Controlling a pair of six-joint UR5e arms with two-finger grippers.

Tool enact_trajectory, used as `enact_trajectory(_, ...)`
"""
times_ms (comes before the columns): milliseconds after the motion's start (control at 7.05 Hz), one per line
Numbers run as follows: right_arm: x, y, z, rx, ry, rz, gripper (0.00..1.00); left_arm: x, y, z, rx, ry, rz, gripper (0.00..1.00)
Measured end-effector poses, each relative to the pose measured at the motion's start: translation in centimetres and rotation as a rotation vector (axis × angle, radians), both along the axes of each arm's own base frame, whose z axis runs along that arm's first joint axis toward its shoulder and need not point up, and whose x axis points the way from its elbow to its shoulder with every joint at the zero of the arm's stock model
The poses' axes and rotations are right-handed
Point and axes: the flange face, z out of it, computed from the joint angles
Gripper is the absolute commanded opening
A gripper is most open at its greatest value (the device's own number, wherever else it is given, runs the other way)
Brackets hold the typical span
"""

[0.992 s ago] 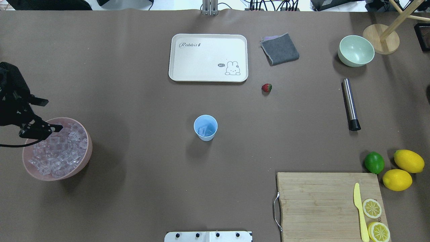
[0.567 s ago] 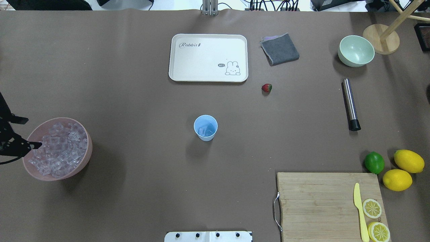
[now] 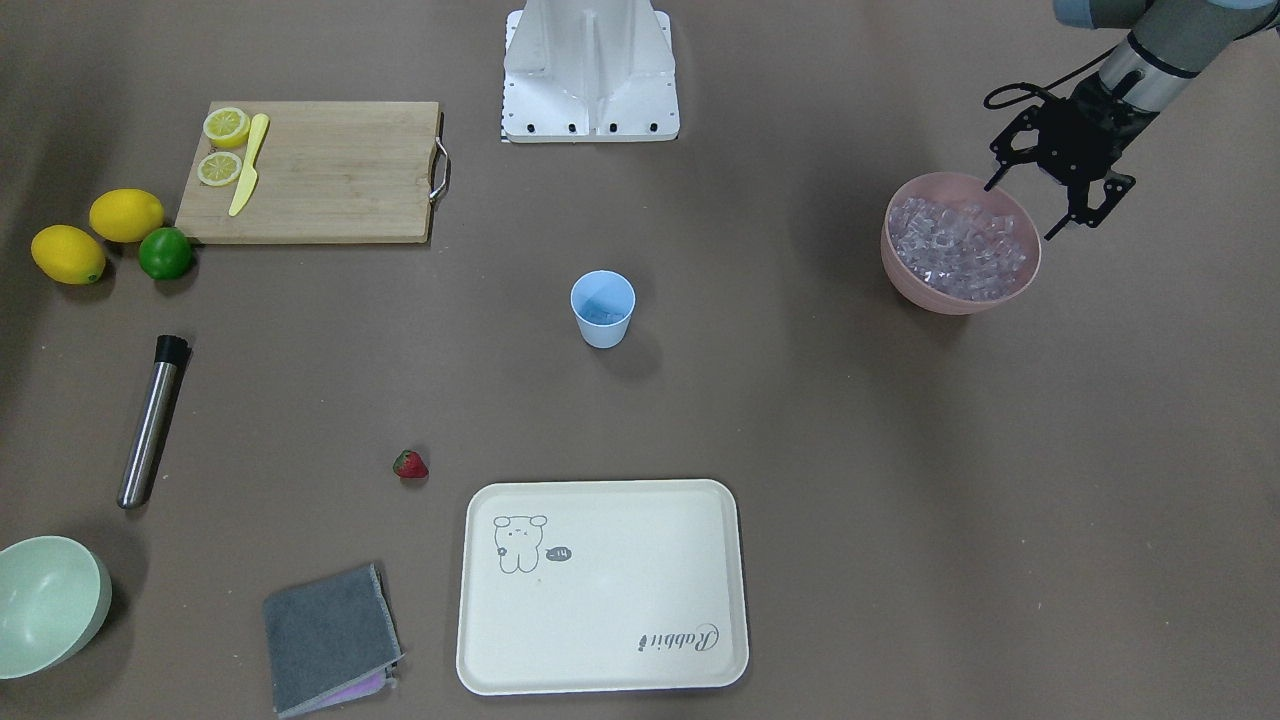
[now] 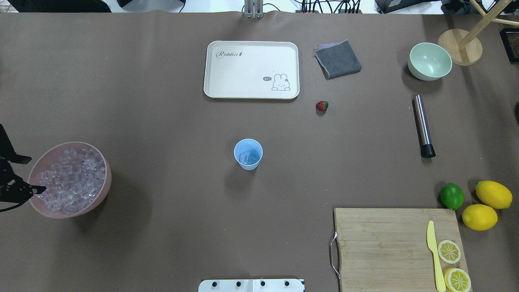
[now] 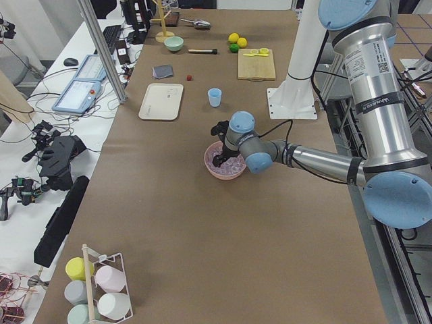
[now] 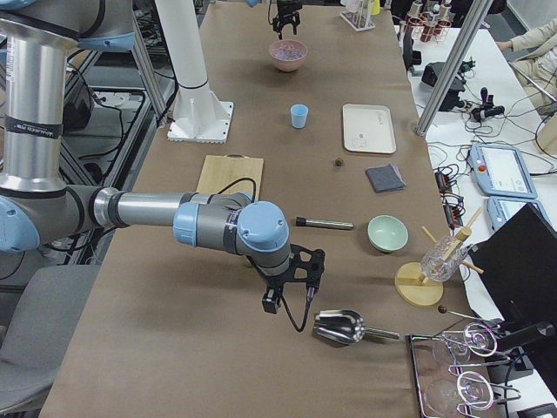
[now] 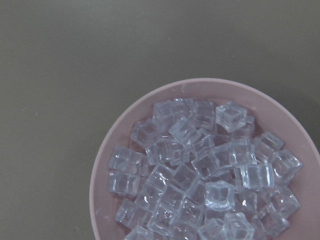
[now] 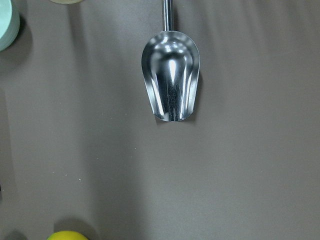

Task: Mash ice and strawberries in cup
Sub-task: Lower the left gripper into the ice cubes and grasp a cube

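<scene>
Over the last second the left gripper (image 4: 36,174) had moved down and across at the pink bowl (image 4: 104,190), toward the worktop's left edge. Its black fingers were spread wide with nothing between them, and one tip hung over the rim. The round, matte bowl was heaped with ice (image 4: 71,180), glassy cubes with a faint lilac tint. At mid-worktop stood the cup (image 4: 248,154), a tapered light-blue plastic tumbler, upright, with a few clear cubes in its bottom. Farther right, toward the far edge, the strawberry (image 4: 322,106), small, red and green-capped, lay on the brown covering just off the cream tray (image 4: 243,73)'s corner, well apart from the cup. The right gripper (image 6: 287,300) hung near a shiny steel scoop (image 8: 170,82) by the right end; its fingers were parted.
</scene>
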Motion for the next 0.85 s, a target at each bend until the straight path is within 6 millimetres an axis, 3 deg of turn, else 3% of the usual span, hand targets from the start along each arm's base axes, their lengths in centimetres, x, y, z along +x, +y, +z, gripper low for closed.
enact_trajectory(567,0.0,-0.1,0.2,-0.003,0.002,0.000,1.00,0.4,0.0,0.9,0.065,-0.027,0.058,0.88)
enact_trajectory(851,0.0,-0.1,0.3,-0.007,0.002,0.001,1.00,0.8,0.1,1.6,0.057,-0.036,0.069,0.82)
